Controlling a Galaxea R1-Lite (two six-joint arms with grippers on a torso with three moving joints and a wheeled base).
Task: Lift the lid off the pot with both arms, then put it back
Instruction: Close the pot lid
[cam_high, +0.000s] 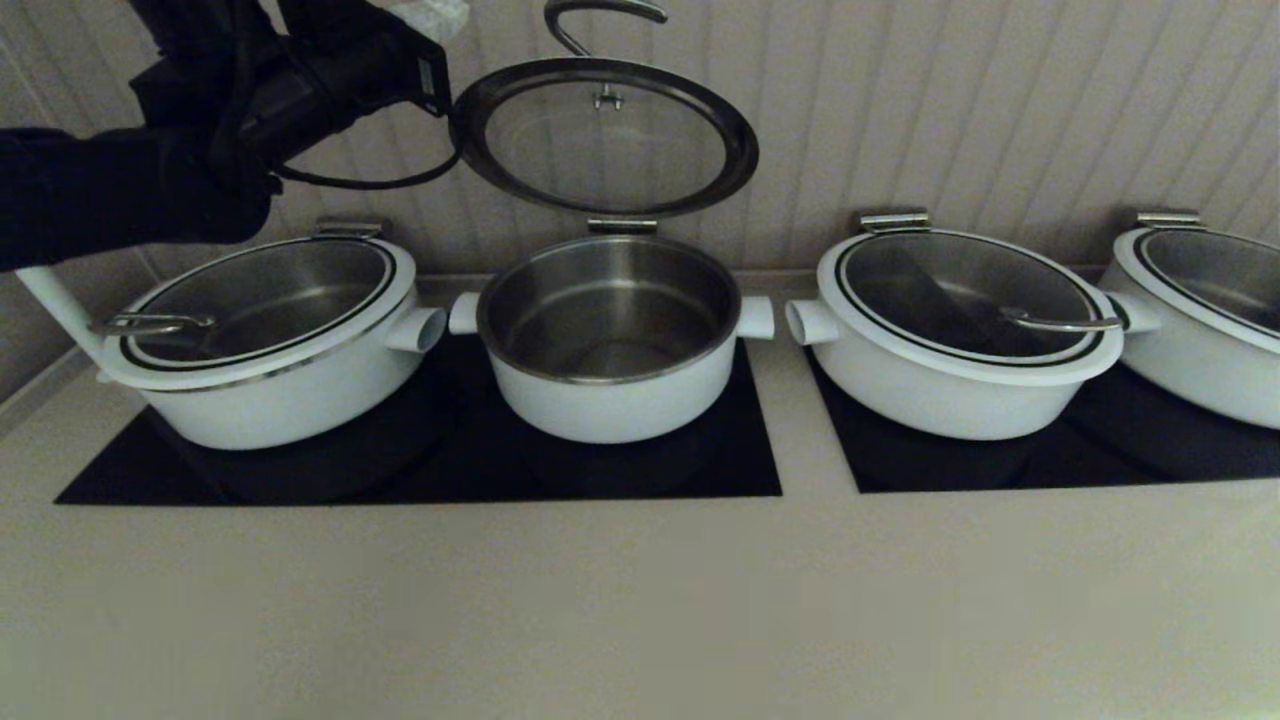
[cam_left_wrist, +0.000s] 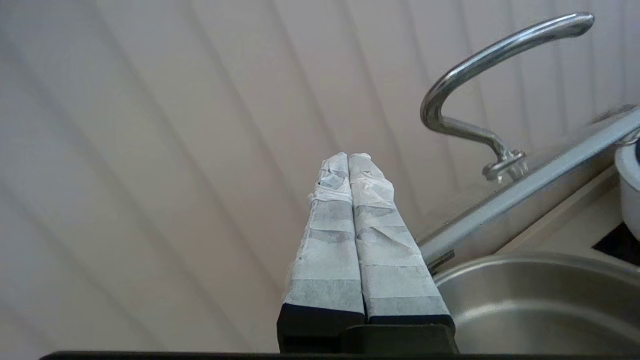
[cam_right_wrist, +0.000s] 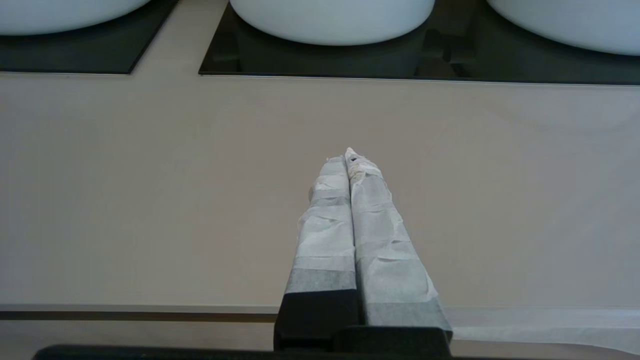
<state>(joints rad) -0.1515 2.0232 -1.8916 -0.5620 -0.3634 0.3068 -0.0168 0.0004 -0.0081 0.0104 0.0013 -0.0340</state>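
The pot (cam_high: 610, 340) stands open in the middle, steel inside, a white stub on each side. The lid (cam_high: 605, 135) is tipped up behind it with its underside toward me, its lower edge at a steel clip (cam_high: 622, 225) on the pot's back rim and its handle (cam_high: 600, 15) at the top. My left gripper (cam_high: 432, 15) is high at the lid's left edge, shut and empty. In the left wrist view its tips (cam_left_wrist: 348, 156) point at the wall, apart from the handle (cam_left_wrist: 480, 65). My right gripper (cam_right_wrist: 347, 152) is shut and empty over the bare counter.
A wider lidded white pot (cam_high: 270, 340) stands left of the open pot, and two more (cam_high: 960, 330) (cam_high: 1200, 310) stand to the right. All sit on two black hobs (cam_high: 700, 460) against a ribbed wall (cam_high: 950, 100). The beige counter (cam_high: 640, 600) runs across the front.
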